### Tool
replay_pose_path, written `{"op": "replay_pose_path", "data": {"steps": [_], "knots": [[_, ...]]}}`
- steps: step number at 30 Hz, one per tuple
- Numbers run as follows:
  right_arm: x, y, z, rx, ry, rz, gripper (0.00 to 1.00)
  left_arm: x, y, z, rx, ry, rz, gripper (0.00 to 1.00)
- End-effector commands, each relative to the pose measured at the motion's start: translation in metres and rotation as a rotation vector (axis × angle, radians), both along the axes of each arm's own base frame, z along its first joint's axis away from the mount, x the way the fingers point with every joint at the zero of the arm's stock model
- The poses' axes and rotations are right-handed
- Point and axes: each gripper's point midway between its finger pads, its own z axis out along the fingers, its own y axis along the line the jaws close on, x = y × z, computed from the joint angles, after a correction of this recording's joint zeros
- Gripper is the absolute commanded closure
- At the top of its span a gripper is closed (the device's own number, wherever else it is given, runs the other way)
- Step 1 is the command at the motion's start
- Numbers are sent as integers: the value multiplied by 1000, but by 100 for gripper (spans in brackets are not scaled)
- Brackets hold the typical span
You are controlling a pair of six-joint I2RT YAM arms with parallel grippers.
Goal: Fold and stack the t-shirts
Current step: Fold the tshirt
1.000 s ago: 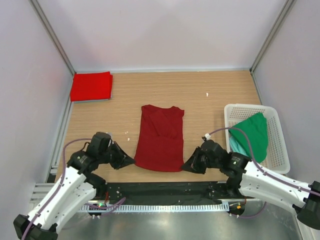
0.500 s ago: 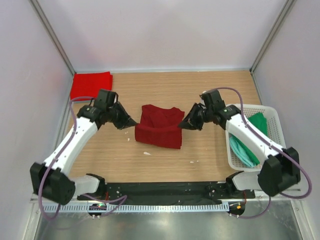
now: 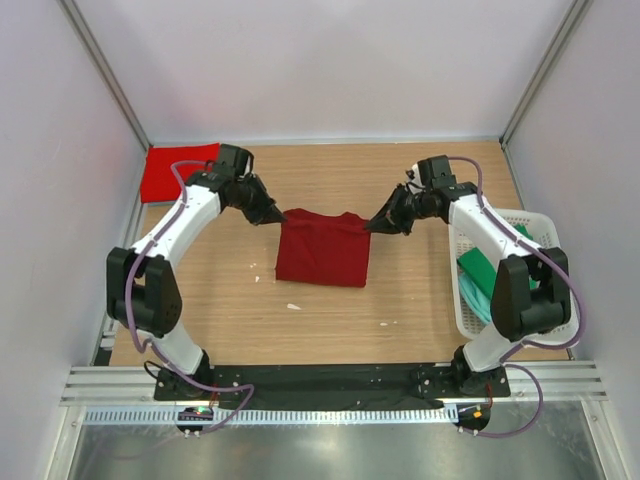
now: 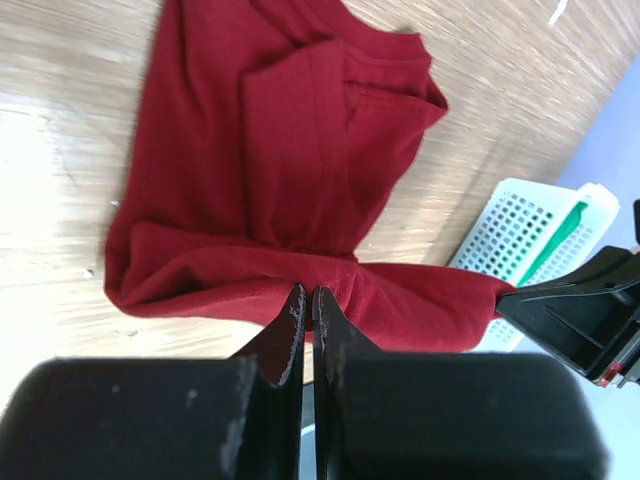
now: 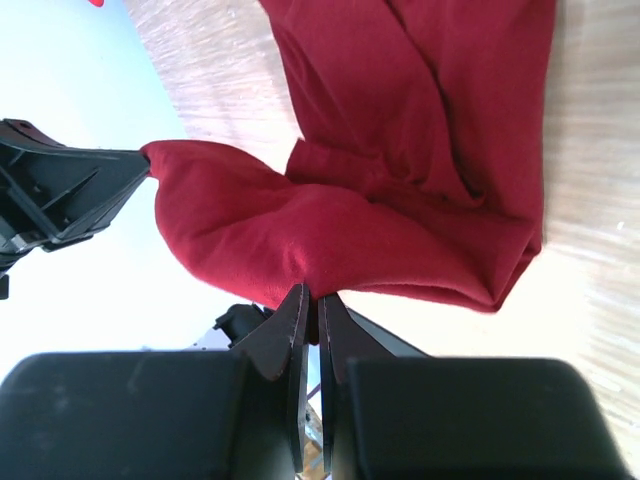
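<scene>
Cloth of the maroon t-shirt point(image 3: 322, 252) spanned between left gripper point(image 3: 272, 217) and right gripper point(image 3: 373, 226), each clamped tight on one folded corner.

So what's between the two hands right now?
The maroon t-shirt: its folded-over edge spans from left hand to right hand, each pinching a corner. Clearest in the top view.

No legible text, label, brand, number or sign in any view. Nothing readable on the maroon t-shirt point(image 3: 322, 258), the folded red t-shirt point(image 3: 170, 172), the white basket point(image 3: 538, 216) or the wooden table point(image 3: 420, 290).
</scene>
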Motion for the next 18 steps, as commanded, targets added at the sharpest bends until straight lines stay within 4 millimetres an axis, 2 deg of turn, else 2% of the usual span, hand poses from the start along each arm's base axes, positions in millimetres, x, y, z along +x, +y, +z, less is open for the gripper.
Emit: {"op": "replay_pose_path", "data": {"steps": [1,2,9,10,11,12,13,14,15,16,17,18], "knots": [[19,5,20,54,-91,51,99,27,-2,19,-31,-85,-19,100],[24,4,13,51,-77,49,99,30,-2,19,-30,-87,-18,100],[57,2,3,59,-77,39,99,62,3,2,-41,-66,-6,100],[62,2,1,58,-78,36,99,66,2,-2,-47,-59,-10,100],[67,2,-4,57,-71,30,98,70,0,-14,-50,-32,-14,100],[75,1,-4,58,-76,20,98,78,-1,-13,-58,-41,-17,98],[89,0,-15,45,-92,-1,95,84,-3,-17,-60,-54,-35,96],[99,-2,-21,48,-91,-30,87,91,-6,-21,-57,-63,-44,86],[109,-7,-28,53,-95,-53,84,105,-8,-40,-56,-47,-56,82],[125,-7,-50,59,-87,-65,78,113,-9,-45,-49,-46,-76,79],[131,-11,-55,49,-76,-63,67,122,-4,-58,4,-57,-114,74],[149,-15,-42,20,-162,-43,62,129,2,-77,66,-44,-129,74]]}}
